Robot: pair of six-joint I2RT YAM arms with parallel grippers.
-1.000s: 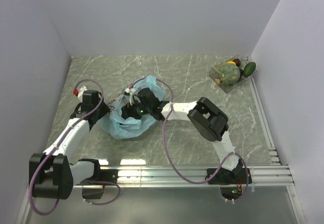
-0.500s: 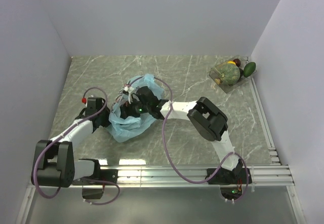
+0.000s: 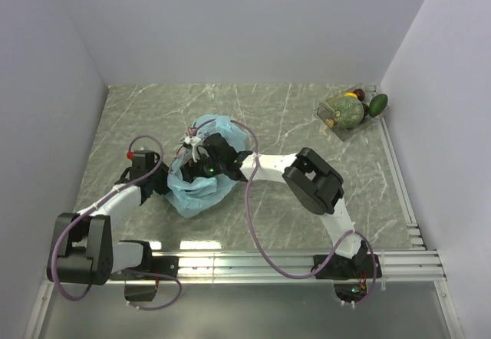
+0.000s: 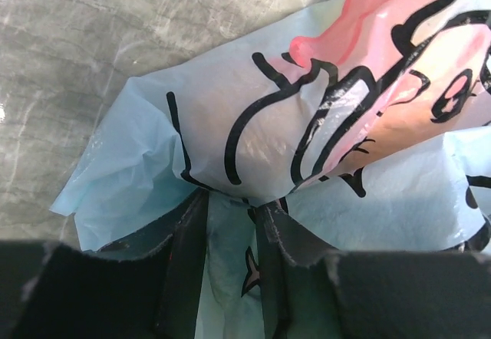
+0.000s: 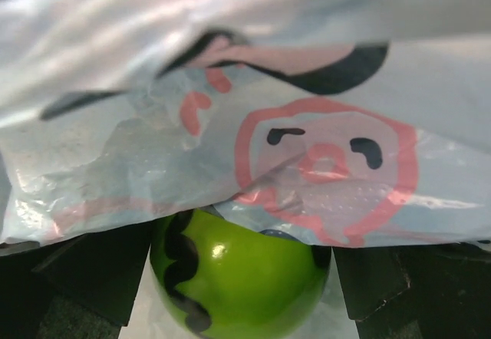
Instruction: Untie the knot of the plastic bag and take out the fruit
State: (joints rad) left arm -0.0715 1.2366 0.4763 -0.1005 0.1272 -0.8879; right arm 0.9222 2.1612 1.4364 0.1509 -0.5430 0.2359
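Note:
The light-blue plastic bag [image 3: 201, 193] with pink-red prints lies crumpled at mid-left of the table. Its bunched handle ends [image 3: 191, 136] stick up at the far edge; I cannot tell whether they are still knotted. My left gripper [image 3: 164, 188] is partly open around a fold of the bag's left edge [image 4: 230, 232]. My right gripper [image 3: 203, 169] reaches inside the bag, fingers on both sides of a bright green ball with dark wavy stripes [image 5: 239, 274], plastic [image 5: 322, 162] draped just over it. Other fruit lies at the back right: a grey-green melon [image 3: 347, 111], a dark green oval [image 3: 378, 104] and a small yellow one [image 3: 353, 93].
The clear rigid tray [image 3: 331, 118] holding the fruit sits by the back right corner, next to the right wall. White walls close the table on the left, back and right. A metal rail [image 3: 291, 262] runs along the near edge by the arm bases.
My left gripper has moved nearer and to the right along the bag's left edge. The bag has bunched up and shifted slightly. My right gripper has barely moved inside it.

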